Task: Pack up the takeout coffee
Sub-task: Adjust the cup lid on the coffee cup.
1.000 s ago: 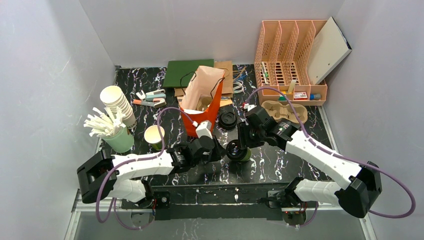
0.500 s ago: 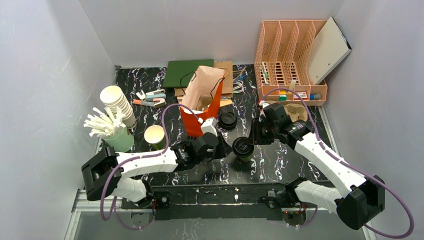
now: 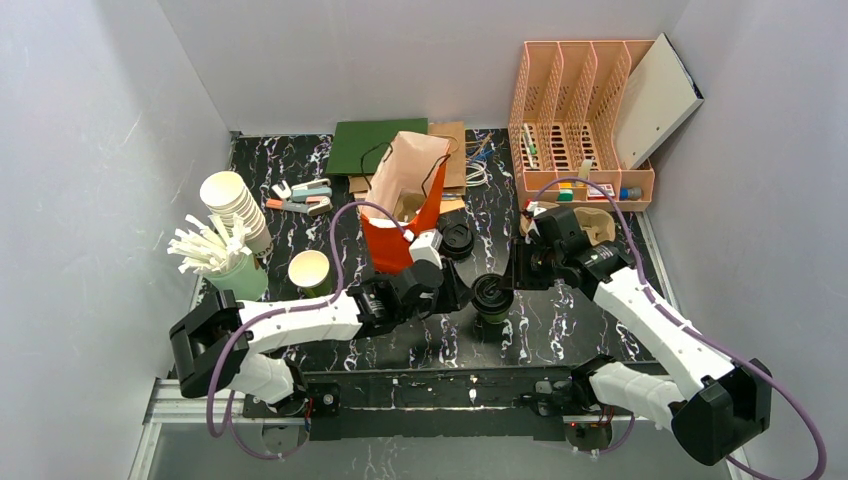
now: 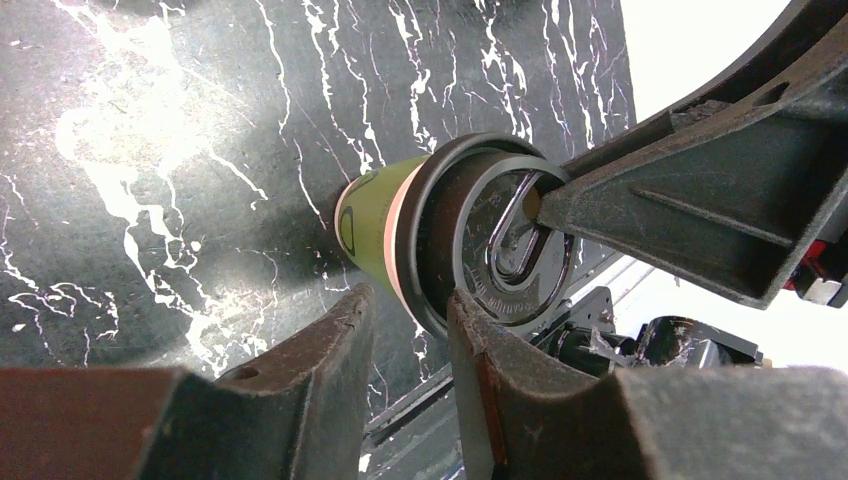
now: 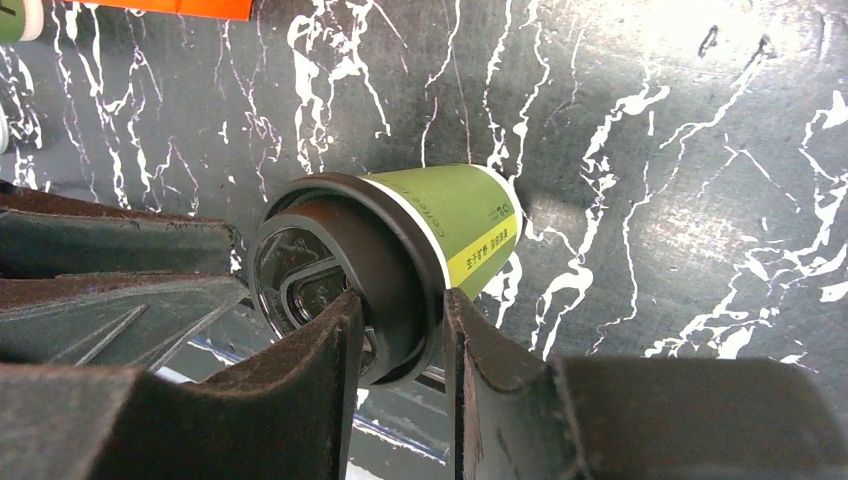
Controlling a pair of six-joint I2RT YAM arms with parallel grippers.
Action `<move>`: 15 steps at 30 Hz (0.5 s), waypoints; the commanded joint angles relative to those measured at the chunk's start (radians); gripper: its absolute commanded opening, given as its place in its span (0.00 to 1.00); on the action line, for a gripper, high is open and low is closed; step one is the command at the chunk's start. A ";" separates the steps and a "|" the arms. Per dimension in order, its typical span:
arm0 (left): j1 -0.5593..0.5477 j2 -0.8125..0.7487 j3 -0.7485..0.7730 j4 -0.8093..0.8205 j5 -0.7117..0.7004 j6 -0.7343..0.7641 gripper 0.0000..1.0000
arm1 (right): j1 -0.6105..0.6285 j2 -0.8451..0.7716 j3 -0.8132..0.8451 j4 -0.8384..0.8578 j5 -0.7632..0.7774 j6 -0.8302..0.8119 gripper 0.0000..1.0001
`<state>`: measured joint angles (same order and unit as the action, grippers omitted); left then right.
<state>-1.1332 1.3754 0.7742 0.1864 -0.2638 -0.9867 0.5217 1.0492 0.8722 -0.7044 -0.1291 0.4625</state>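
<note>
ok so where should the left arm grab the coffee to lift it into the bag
Probably the green wall of the coffee just under the lid, coming in level from its left. It stands upright and narrows downward, so the lid's overhanging rim should stop the grip slipping; pinching only the lid might pull it off.
</note>
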 commanded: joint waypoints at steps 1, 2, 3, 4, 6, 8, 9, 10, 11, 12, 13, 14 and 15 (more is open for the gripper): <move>0.008 0.021 0.039 0.021 0.002 0.022 0.32 | -0.006 -0.026 0.006 -0.047 0.038 -0.019 0.28; 0.011 0.030 0.040 0.028 0.010 0.022 0.32 | -0.006 -0.027 0.006 -0.047 0.039 -0.018 0.28; 0.013 0.036 0.041 0.035 0.015 0.021 0.32 | -0.007 -0.029 0.006 -0.047 0.041 -0.017 0.28; 0.014 0.044 0.043 0.042 0.021 0.022 0.32 | -0.008 -0.029 0.005 -0.046 0.042 -0.017 0.28; 0.019 0.059 0.047 0.052 0.034 0.023 0.32 | -0.010 -0.030 0.004 -0.043 0.038 -0.016 0.28; 0.023 0.075 0.051 0.064 0.043 0.023 0.32 | -0.012 -0.033 0.000 -0.036 0.028 -0.014 0.28; 0.025 0.082 0.053 0.070 0.047 0.023 0.32 | -0.012 -0.035 -0.005 -0.031 0.021 -0.010 0.28; 0.028 0.089 0.054 0.074 0.054 0.022 0.31 | -0.014 -0.038 -0.009 -0.025 0.015 -0.006 0.28; 0.030 0.094 0.056 0.079 0.062 0.020 0.31 | -0.014 -0.041 -0.013 -0.017 0.006 -0.001 0.28; 0.031 0.097 0.056 0.084 0.067 0.020 0.30 | -0.014 -0.043 -0.019 -0.011 0.000 0.004 0.28; 0.032 0.097 0.056 0.086 0.069 0.020 0.30 | -0.014 -0.047 -0.024 -0.005 -0.008 0.008 0.27; 0.033 0.097 0.056 0.087 0.072 0.020 0.29 | -0.015 -0.052 -0.026 0.003 -0.018 0.011 0.26; 0.033 0.094 0.056 0.085 0.073 0.021 0.28 | -0.016 -0.055 -0.028 0.009 -0.027 0.014 0.26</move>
<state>-1.1065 1.4609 0.8036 0.2638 -0.2115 -0.9768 0.5049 1.0210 0.8600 -0.7368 -0.0864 0.4530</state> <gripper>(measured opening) 0.298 0.271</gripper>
